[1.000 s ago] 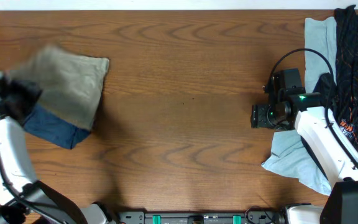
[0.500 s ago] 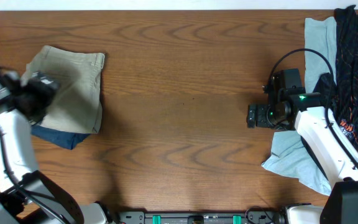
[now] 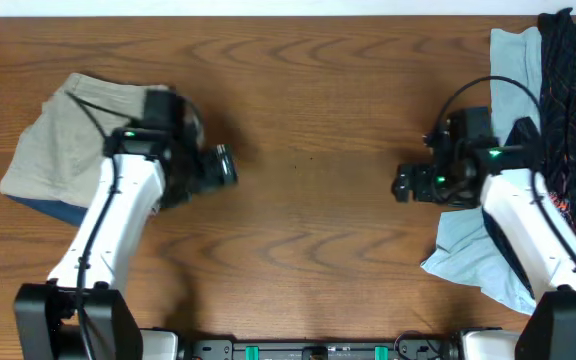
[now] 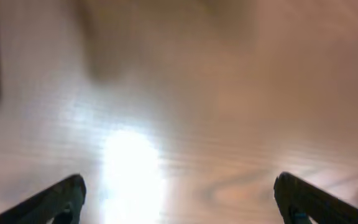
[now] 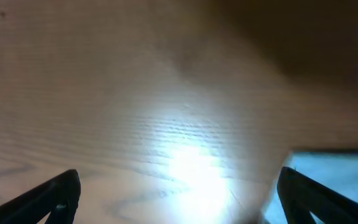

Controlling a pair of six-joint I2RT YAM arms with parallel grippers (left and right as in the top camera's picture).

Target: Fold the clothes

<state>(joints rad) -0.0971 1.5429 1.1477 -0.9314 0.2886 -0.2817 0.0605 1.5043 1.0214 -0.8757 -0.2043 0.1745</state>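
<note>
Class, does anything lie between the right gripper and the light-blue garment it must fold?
Nothing visible does. The right gripper hangs over bare table; the light-blue garment lies just beside it, partly under the arm.

brown wood-grain table (image 3: 308, 120), pale strip of wall (image 3: 268, 6) along its far edge, bright glare on the wood

Folded khaki-beige trousers (image 3: 56, 150), wrinkled, lying flat just left of left pincer (image 3: 224, 167), navy-blue trousers (image 3: 53, 212) peeking from beneath, light-blue garment (image 3: 473, 255) crumpled just right of right pincer (image 3: 401, 185), black-orange garment (image 3: 573, 90) heaped farther right
</note>
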